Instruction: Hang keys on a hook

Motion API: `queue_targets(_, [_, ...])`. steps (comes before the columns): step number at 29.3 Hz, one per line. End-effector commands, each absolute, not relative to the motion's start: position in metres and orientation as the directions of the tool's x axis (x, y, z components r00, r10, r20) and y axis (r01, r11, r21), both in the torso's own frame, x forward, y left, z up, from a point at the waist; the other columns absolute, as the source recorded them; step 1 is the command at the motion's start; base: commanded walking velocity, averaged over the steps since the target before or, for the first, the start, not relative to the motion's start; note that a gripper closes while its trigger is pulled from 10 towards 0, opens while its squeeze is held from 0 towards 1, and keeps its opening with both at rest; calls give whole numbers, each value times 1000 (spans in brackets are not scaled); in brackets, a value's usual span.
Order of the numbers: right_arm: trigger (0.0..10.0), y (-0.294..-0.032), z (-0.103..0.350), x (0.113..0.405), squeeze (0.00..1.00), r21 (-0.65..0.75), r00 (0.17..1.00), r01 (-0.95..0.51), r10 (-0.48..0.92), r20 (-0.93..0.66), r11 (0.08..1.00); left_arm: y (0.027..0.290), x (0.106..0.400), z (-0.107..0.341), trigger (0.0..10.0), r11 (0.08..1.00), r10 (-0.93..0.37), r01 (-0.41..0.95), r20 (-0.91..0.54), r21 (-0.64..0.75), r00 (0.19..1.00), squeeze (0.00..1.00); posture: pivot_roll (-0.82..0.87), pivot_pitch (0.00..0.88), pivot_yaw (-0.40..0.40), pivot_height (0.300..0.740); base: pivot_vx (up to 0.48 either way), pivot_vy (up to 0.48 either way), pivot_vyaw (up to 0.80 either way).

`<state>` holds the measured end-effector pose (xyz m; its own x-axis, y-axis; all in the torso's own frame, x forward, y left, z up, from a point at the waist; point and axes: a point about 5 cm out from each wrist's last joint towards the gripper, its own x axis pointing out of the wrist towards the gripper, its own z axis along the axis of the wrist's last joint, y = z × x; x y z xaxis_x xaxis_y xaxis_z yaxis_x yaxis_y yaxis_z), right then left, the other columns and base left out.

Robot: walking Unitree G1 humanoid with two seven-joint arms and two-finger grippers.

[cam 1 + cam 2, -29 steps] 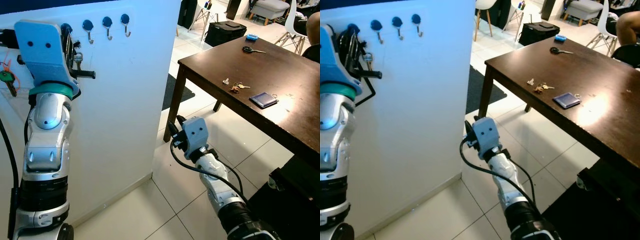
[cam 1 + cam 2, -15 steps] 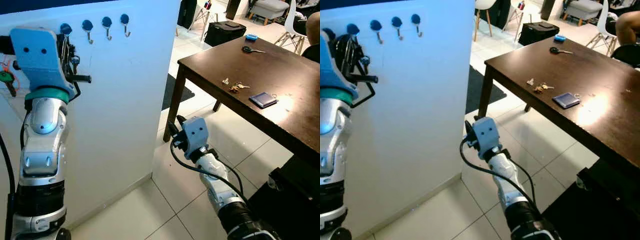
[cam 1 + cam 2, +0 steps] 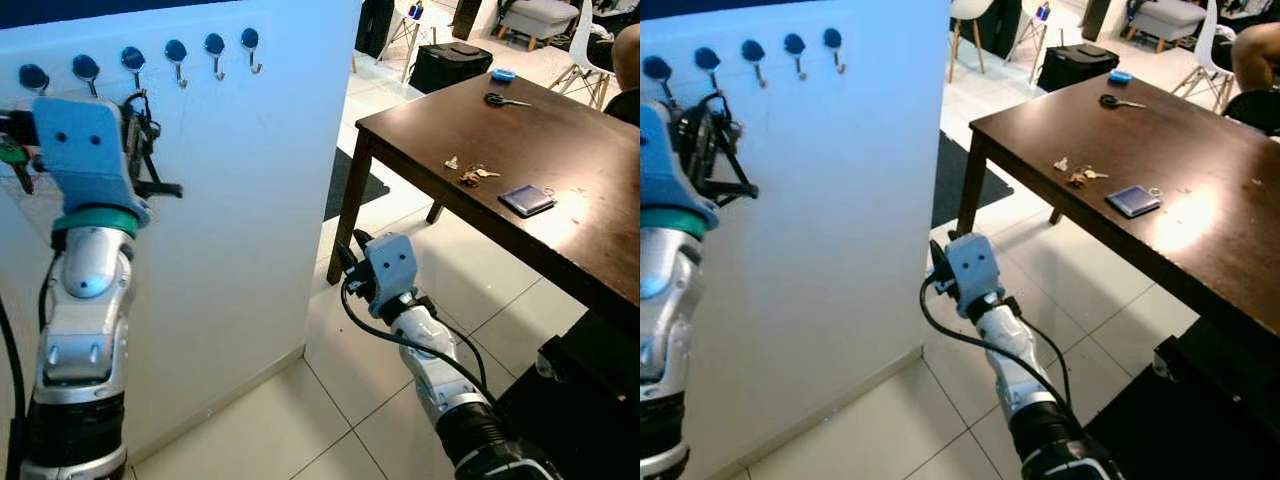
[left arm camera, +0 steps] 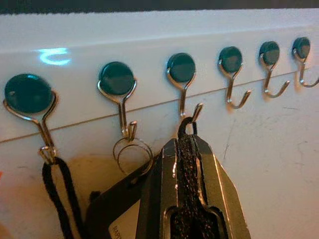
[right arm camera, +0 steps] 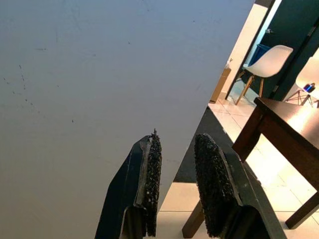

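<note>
A white wall panel [image 3: 250, 180] carries a row of 6 dark round-capped hooks near its top edge. The robot's left arm is raised against this panel, and the left pincer [image 4: 187, 149] sits just under the third hook [image 4: 182, 79] in the wrist view. Its 2 black fingers are pressed together, and a small dark cord loop at their tips sits at that hook's upturned end; whether the loop is pinched between them or only resting there cannot be told. On the neighbouring hook [image 4: 118, 87] hangs a silver key ring [image 4: 130, 152], with a dark tag below it partly hidden behind the pincer. The next hook along [image 4: 28, 97] holds a black cord [image 4: 62, 191]. The 3 remaining hooks toward the panel's corner are bare.

The right arm hangs low beside the panel's corner above the tiled floor [image 3: 330, 400]. The right pincer [image 5: 177, 184] points at the blank panel face with its fingers a narrow gap apart, holding nothing.

To the right stands a dark wooden worktop [image 3: 560, 140]. On it lie a small bunch of keys [image 3: 470, 174], a dark blue wallet [image 3: 527, 200], scissors [image 3: 505, 99] and a small blue object [image 3: 502, 75].
</note>
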<state>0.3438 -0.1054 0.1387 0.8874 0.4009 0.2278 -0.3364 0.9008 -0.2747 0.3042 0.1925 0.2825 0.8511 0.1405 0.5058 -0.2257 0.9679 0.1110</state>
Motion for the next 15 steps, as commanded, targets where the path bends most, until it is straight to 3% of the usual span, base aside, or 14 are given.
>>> queue_targets(1, [10000,-106,135,344,0,-275,891,-338,400,216,900,190,303,280,10000,970,134,-216,497,111,857,0,-27,15,33,740,0,0,0])
queue_targets(4, [10000,-106,135,344,0,-275,891,-338,400,216,900,187,303,280,10000,973,126,-205,497,107,859,0,-26,13,33,740,0,0,0])
queue_targets(5, [10000,-106,135,344,0,-276,891,-338,400,216,900,184,303,280,10000,975,120,-197,499,104,858,1000,-28,10,34,740,0,0,0])
queue_targets(15, [10000,-106,135,344,0,-276,891,-337,400,216,900,181,302,278,10000,981,100,-168,485,99,869,1000,-28,8,36,740,0,0,0])
